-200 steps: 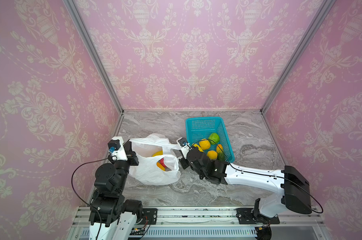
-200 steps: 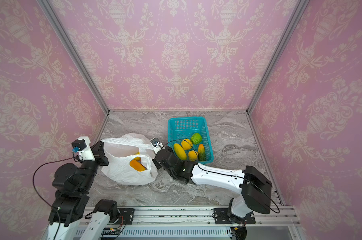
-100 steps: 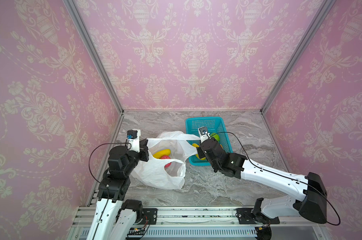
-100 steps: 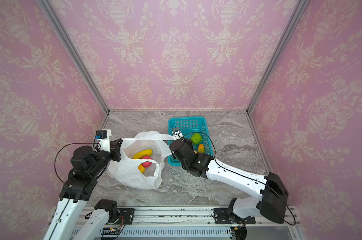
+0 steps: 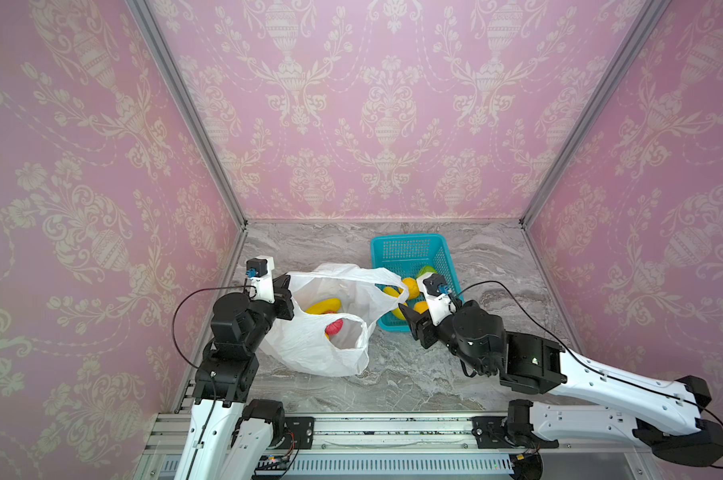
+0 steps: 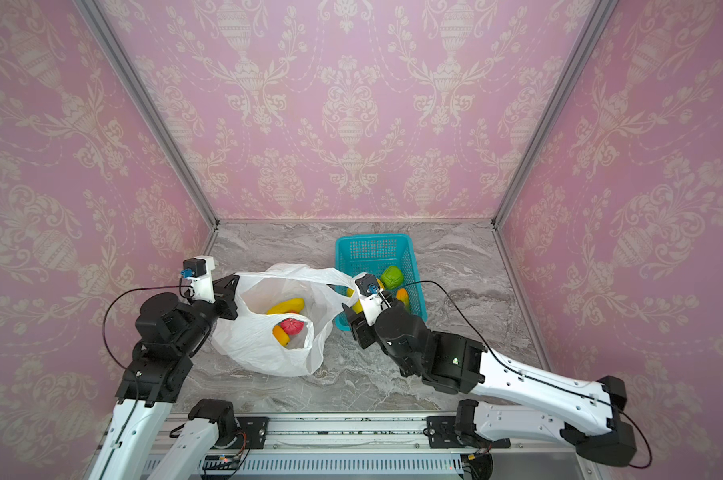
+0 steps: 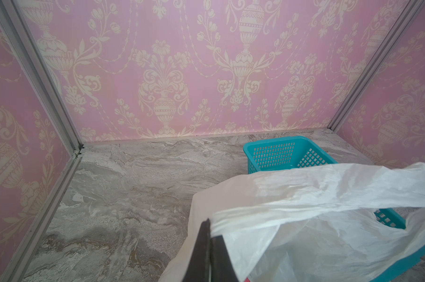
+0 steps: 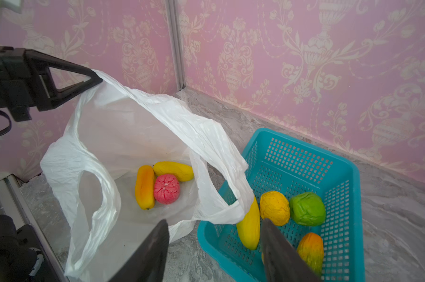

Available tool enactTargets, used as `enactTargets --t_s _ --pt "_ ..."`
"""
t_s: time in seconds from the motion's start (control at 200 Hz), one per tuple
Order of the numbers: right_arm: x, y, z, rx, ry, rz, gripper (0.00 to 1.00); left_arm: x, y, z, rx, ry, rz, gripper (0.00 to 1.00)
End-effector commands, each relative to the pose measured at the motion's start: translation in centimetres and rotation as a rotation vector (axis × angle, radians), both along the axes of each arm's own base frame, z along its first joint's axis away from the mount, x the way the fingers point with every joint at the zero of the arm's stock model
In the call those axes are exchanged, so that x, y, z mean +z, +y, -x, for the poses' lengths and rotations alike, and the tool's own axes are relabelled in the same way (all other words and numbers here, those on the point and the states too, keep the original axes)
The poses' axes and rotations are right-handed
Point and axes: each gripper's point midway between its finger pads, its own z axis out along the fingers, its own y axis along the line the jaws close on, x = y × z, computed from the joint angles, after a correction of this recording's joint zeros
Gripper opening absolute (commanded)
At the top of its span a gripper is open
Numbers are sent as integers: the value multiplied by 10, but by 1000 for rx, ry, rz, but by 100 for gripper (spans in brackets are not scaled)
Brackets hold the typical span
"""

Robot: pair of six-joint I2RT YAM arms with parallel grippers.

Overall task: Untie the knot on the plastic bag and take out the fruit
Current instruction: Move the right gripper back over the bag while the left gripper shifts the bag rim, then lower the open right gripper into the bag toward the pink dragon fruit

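Observation:
The white plastic bag (image 5: 318, 345) (image 6: 264, 349) stands open on the marble floor. My left gripper (image 5: 288, 291) (image 6: 231, 291) (image 7: 210, 228) is shut on its left handle, holding that side up. The knot is out of view; the two handle loops hang apart. Fruit lies inside the bag: a yellow oblong one (image 8: 173, 171), an orange oblong one (image 8: 145, 186) and a red-pink round one (image 8: 167, 189). My right gripper (image 5: 409, 322) (image 6: 351, 320) (image 8: 215, 221) is open and holds nothing, just short of the loose right handle (image 8: 221, 195).
A teal basket (image 5: 409, 253) (image 6: 372, 253) (image 8: 304, 156) stands right of the bag, with the loose handle sticking out in the air above its near corner. In it lie a yellow oblong fruit (image 8: 249, 227), a yellow round one (image 8: 275, 207), a green one (image 8: 307, 208) and an orange-green one (image 8: 310, 246). Pink walls close three sides.
My right gripper has opened and let go of the bag's right handle, then moved up and to the right. The handle has stayed up in the air above the basket. The left gripper still holds its handle up.

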Motion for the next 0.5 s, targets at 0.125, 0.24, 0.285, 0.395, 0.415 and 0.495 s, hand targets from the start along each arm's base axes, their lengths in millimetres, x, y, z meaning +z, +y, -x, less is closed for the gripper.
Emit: enactTargets --t_s 0.125,0.24,0.285,0.395,0.415,0.495 --pt "-7 38 17 167 29 -92 35 11 4 1 23 -33 17 0" --pt "-30 77 10 196 80 -41 31 12 5 3 25 -38 16 0" --pt "-41 87 0 162 95 -20 28 11 5 3 28 -37 16 0" --pt "-68 108 -19 115 140 -21 20 13 4 3 24 -40 17 0" --pt "-73 112 -21 114 149 -24 20 12 5 3 24 -40 17 0" --pt "-88 129 -24 127 179 -36 18 12 5 3 27 -42 17 0"
